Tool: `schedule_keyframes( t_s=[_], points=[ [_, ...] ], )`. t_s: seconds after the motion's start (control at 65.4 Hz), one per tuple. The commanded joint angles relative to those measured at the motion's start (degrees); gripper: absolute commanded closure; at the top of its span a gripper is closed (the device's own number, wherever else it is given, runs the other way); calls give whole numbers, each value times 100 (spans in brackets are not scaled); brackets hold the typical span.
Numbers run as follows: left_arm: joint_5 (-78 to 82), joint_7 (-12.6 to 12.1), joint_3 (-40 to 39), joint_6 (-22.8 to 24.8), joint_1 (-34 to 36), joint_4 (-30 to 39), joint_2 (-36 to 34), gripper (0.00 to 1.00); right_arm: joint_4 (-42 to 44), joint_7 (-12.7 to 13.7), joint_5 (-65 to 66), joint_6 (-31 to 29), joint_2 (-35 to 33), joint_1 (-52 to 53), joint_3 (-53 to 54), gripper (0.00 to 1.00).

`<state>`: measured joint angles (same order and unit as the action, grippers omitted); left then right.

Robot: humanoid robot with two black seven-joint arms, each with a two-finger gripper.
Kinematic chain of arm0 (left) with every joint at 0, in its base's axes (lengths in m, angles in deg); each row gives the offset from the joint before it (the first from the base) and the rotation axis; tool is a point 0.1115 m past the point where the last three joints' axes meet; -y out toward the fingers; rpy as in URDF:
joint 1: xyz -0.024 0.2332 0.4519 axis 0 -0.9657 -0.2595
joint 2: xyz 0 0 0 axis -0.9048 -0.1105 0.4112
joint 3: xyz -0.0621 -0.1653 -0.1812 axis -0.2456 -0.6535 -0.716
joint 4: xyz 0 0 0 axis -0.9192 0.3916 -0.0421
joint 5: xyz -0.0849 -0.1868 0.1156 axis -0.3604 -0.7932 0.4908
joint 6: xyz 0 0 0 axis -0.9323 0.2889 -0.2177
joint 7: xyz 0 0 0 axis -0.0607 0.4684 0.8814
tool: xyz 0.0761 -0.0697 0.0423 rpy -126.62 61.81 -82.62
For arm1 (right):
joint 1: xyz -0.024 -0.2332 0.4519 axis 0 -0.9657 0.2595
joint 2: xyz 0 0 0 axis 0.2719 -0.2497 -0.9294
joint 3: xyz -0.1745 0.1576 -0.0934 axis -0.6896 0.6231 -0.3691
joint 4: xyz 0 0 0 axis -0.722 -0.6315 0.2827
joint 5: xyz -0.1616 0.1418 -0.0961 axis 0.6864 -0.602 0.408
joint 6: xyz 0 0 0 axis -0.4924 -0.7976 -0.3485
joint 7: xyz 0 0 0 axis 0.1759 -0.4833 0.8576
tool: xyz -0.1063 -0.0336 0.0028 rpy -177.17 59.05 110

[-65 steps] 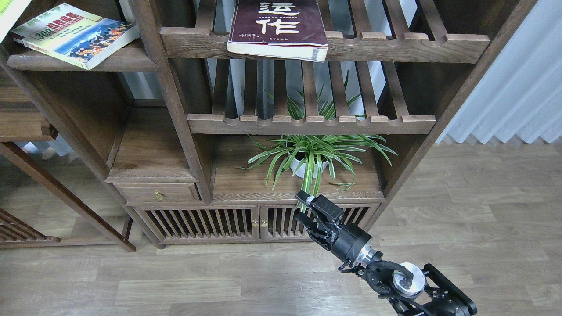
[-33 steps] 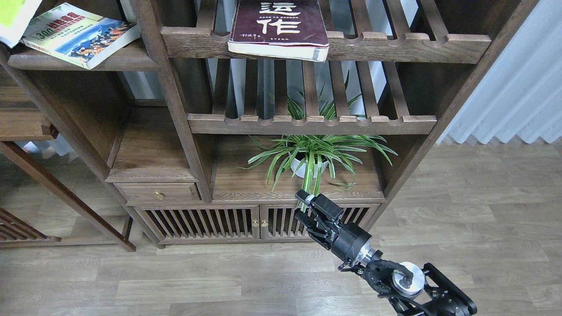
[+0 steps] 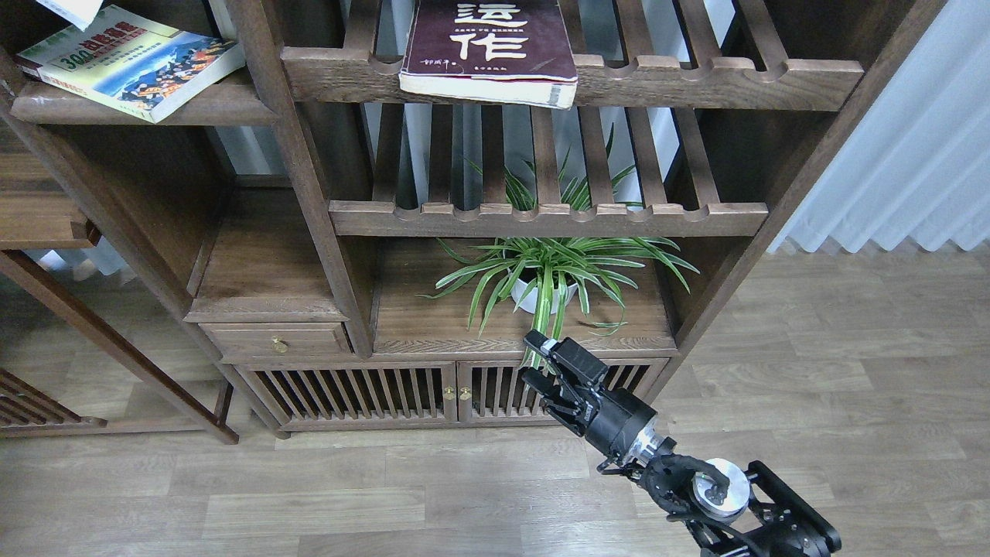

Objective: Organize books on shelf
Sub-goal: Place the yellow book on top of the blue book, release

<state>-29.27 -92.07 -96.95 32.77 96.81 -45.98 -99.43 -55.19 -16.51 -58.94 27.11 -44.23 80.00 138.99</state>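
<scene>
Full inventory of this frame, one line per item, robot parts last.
maroon book: 1, maroon with white Chinese characters, flat on the top slatted shelf, front edge overhanging the rail.
cream book: 1, cream marked "300" with a colourful landscape, flat on the solid shelf at upper left.
white corner: 1, white, at the top-left edge above the cream book; cannot tell what it is.
slatted shelves: 2, dark brown, centre.
potted plant: 1, green leaves in a white pot, on the board under the slats.
drawer: 1, brown with brass knob, lower left.
cabinet doors: 2, slatted brown, at the bottom.
curtain: 1, white, right.
floor: grey-brown wood planks.
right hand: 1, black, in front of the cabinet doors, holding nothing.
</scene>
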Motion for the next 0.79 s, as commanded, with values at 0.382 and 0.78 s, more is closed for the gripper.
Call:
schedule_keyframes(
  t_s=[0.382, 0.78],
  points=[
    [0, 0, 27, -1, 407, -295, 844, 97, 9, 0, -9, 8, 0, 38, 19, 7],
    [-9, 0, 1, -1, 424, -303, 932, 92, 18, 0, -18, -1, 0, 29, 27, 7]
  ],
)
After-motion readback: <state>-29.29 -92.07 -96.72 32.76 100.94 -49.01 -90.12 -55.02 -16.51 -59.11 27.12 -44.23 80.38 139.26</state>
